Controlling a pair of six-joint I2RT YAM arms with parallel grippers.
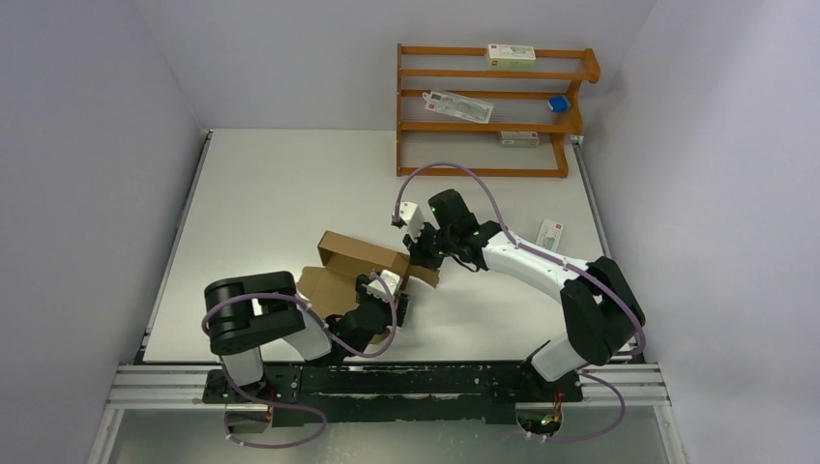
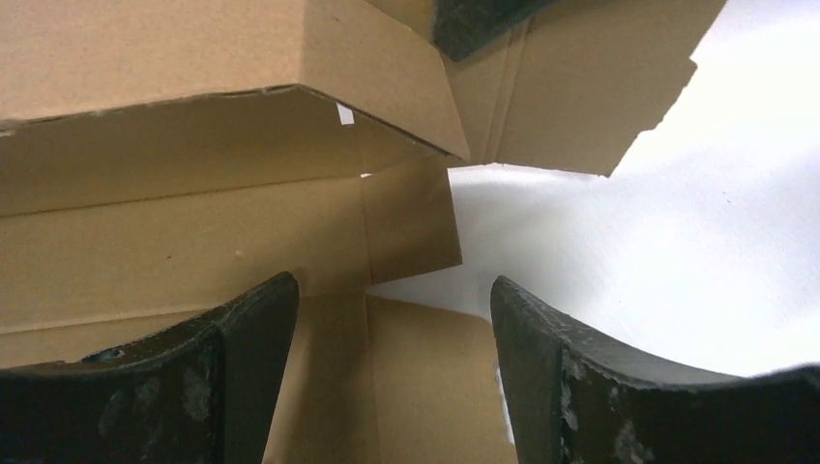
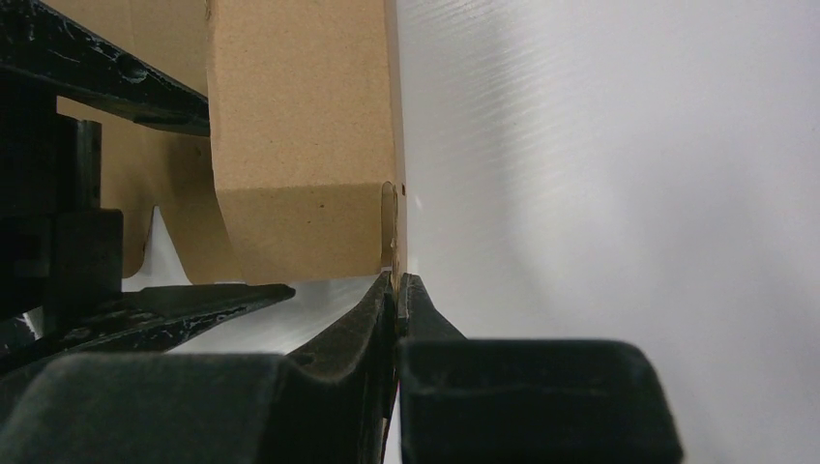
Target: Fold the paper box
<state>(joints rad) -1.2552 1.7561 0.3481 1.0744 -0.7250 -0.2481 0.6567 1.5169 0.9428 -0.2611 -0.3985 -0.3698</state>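
**Inspector:** Start nearest the front. What stands there?

**Onlooker:** Two arms are bolted at about 7 and 5 o'clock of the worktop [image 1: 271,184]. The left arm [image 1: 256,324] lies low and reaches toward the middle. The left claw [image 2: 392,285] is released, its fingers spread wide. A brown panel lies beneath the gap, ungripped.

**Inspector:** Location of the paper box?

**Onlooker:** The paper box [image 1: 353,253] sits at about the centre of the worktop, partly raised. An open tray-like portion with upright walls lies toward 11 o'clock. Flatter flaps spread toward 7 o'clock, under the left arm. In the left wrist view, one wall leans over a creased side flap. A notched flap juts toward 1 o'clock above bare white surface.

**Inspector:** And the other side?

**Onlooker:** The right arm [image 1: 541,266] extends from 5 o'clock, elbow out toward 3, and meets the box at its 3 o'clock end. The right claw [image 3: 397,282] is clenched on the paper box. Its fingers press together on a thin cardboard edge seen end-on, and a folded brown panel stands just to the left of that edge.

**Inspector:** Beyond the box?

**Onlooker:** A small white carton [image 1: 551,232] lies on the worktop at 3 o'clock, well apart from the box. At the far edge, about 1 o'clock, an orange wooden rack [image 1: 464,126] stands against the wall. It holds three shelved cartons [image 1: 511,56] and a small blue item [image 1: 557,103].
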